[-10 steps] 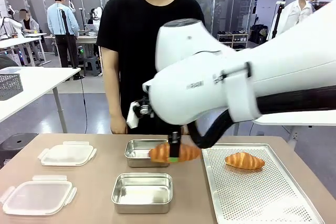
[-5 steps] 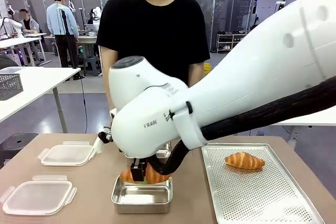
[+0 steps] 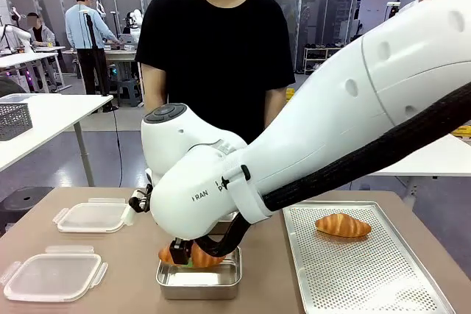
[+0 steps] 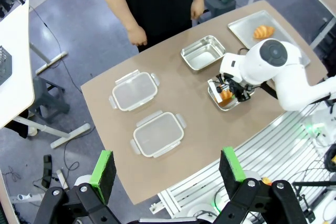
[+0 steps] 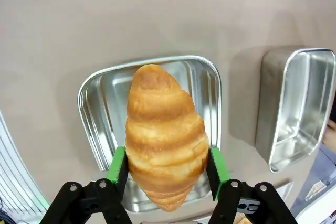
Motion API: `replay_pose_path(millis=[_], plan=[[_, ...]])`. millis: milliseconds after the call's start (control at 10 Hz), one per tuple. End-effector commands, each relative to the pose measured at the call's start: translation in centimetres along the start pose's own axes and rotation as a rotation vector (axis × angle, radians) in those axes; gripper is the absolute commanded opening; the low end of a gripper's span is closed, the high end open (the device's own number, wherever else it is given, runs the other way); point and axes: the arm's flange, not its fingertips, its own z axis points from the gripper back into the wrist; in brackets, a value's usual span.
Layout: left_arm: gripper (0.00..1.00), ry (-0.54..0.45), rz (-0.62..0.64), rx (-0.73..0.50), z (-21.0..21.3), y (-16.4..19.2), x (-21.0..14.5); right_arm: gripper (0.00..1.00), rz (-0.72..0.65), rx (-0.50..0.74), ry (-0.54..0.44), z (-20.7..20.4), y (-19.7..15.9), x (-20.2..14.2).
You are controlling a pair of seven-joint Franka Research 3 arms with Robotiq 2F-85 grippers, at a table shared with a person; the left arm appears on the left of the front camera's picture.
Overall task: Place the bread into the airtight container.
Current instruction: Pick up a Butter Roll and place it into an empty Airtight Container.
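A golden croissant [image 3: 204, 258] [image 5: 164, 135] is held between the green pads of my right gripper [image 3: 184, 254] [image 5: 165, 167], which is shut on it. It hangs just above the near steel container [image 3: 199, 283] [image 5: 94, 108], partly inside the rim. From high over the table, the left wrist view shows that same container [image 4: 216, 99] with the croissant [image 4: 226, 96] over it. My left gripper [image 4: 168, 166] is open with nothing between its pads. A second croissant [image 3: 343, 224] [image 4: 263, 31] lies on the perforated tray [image 3: 360, 270].
A second steel container [image 5: 294, 108] [image 4: 203, 53] stands beyond the near one, toward the person. Two clear lids [image 3: 92, 216] [image 3: 50, 276] lie at the table's left. The person stands at the far edge with a hand [image 4: 138, 36] hanging by the table.
My right arm has carried the croissant from over the far container to the near one and lowered it toward the rim. The tray croissant has not moved.
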Motion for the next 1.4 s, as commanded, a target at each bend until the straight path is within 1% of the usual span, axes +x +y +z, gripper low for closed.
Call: replay_pose_path(millis=[0, 300, 400, 500, 600, 800, 1100, 1200, 1300], plan=[[1.00, -0.001, 0.000, 0.001, 0.1, 0.0, 0.1, 0.74, 0.015, -0.009, -0.015, -0.8, 0.0, 0.0], [1.00, -0.001, 0.000, 0.001, 0.1, 0.0, 0.1, 0.74, 0.041, -0.004, -0.005, -1.5, -0.1, -0.5], [1.00, -0.001, 0.000, 0.001, 0.1, 0.0, 0.1, 0.81, 0.048, 0.000, 0.001, -1.3, -0.1, -0.8], [1.00, -0.001, 0.000, 0.001, 0.1, 0.0, 0.1, 0.85, 0.048, -0.005, 0.010, -1.2, -0.1, -1.0], [1.00, -0.001, 0.000, 0.001, 0.1, 0.0, 0.1, 0.92, 0.049, -0.010, 0.013, -0.9, -0.1, -1.3], [1.00, -0.001, 0.000, 0.001, 0.1, 0.0, 0.1, 1.00, 0.044, -0.015, 0.016, -0.6, -0.2, -2.1], [1.00, -0.001, 0.000, 0.001, 0.1, 0.0, 0.1, 1.00, 0.023, -0.021, 0.007, -0.3, -0.4, -2.5], [1.00, -0.001, 0.000, 0.001, 0.1, 0.0, 0.1, 1.00, 0.017, -0.003, 0.005, 0.0, -0.6, -2.5], [1.00, -0.001, 0.000, 0.001, 0.1, 0.0, 0.1, 1.00, 0.020, -0.007, 0.017, -0.4, -0.5, -1.5]])
